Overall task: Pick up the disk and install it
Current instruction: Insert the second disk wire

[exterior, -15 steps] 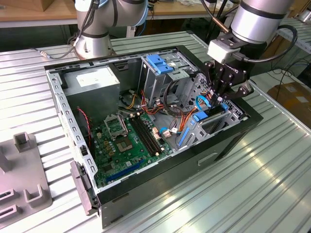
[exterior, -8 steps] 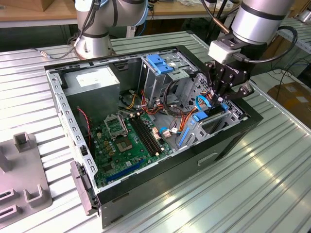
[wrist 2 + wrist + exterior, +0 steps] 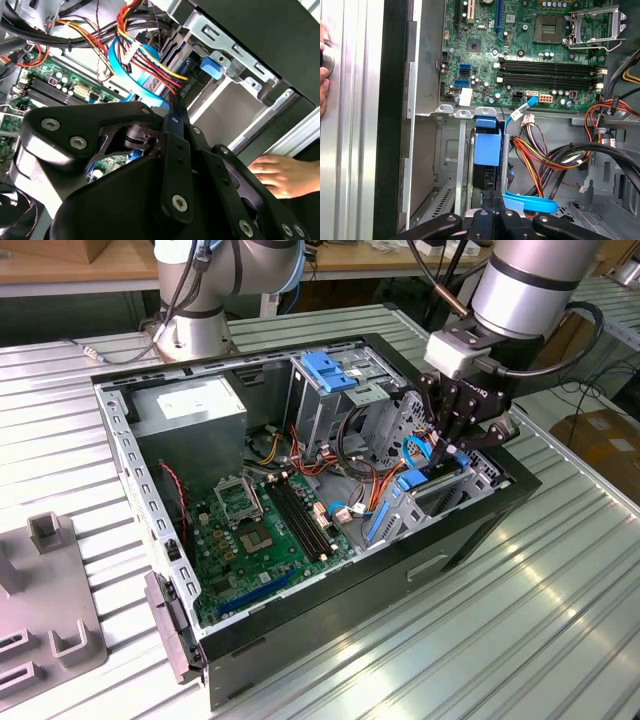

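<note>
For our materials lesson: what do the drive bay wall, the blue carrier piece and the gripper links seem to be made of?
Drive bay wall: likely bare sheet steel, dull grey with stamped holes.
Blue carrier piece: apparently moulded plastic, uniform bright colour and soft sheen.
Gripper links: probably black-coated metal, matte, fastened with bright screws.

Ribbed table (image 3: 560, 630) of bright, glossy metal; computer case (image 3: 470, 540) matt black outside, dull grey sheet steel within. Gripper (image 3: 452, 445) smooth matt black. Disk (image 3: 487, 147) edged in shiny blue plastic. Motherboard (image 3: 265, 530) glossy green.
</note>
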### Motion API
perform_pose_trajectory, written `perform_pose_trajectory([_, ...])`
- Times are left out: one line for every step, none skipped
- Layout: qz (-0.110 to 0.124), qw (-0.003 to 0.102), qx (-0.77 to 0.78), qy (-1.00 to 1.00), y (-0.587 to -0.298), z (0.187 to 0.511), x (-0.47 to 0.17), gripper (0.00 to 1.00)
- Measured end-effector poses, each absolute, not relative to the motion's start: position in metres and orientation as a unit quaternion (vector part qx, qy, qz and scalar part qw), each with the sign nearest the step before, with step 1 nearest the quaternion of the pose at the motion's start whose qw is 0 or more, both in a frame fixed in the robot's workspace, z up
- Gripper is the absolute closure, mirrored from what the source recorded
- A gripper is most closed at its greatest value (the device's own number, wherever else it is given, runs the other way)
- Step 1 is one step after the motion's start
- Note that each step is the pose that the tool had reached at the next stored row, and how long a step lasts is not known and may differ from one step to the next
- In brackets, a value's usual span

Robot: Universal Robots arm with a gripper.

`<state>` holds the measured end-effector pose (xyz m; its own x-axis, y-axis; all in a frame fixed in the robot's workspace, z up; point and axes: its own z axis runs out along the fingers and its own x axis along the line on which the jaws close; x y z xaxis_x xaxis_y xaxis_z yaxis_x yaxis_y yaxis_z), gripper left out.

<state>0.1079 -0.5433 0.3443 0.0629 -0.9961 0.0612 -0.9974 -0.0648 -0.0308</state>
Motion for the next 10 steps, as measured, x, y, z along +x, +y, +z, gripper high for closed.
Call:
perform_pose_trajectory([0.033, 0.009, 0.729, -0.684, -0.5433, 0.3468, 0.108, 0.9])
perform_pose_trajectory([0.033, 0.01, 0.729, -0.684, -0.5433, 0.3488, 0.1081, 0.9])
perform_pose_trajectory([0.033, 0.01, 0.729, -0.684, -0.5433, 0.3502, 0.1081, 0.9])
perform_pose_trajectory([0.033, 0.01, 0.729, -0.684, -0.5433, 0.3504, 0.1081, 0.9])
perform_pose_trajectory([0.033, 0.01, 0.729, -0.684, -0.5433, 0.3506, 0.1081, 0.9])
perform_pose_trajectory([0.033, 0.01, 0.729, -0.684, -0.5433, 0.3507, 0.1081, 0.9])
perform_pose_trajectory([0.033, 0.01, 0.729, -0.684, -0.5433, 0.3507, 0.1081, 0.9])
perform_pose_trajectory([0.033, 0.01, 0.729, -0.684, -0.5433, 0.3506, 0.1081, 0.9])
perform_pose_trajectory([0.033, 0.01, 0.729, -0.684, -0.5433, 0.3507, 0.1081, 0.9])
perform_pose_trajectory([0.033, 0.01, 0.729, -0.684, -0.5433, 0.3507, 0.1081, 0.9])
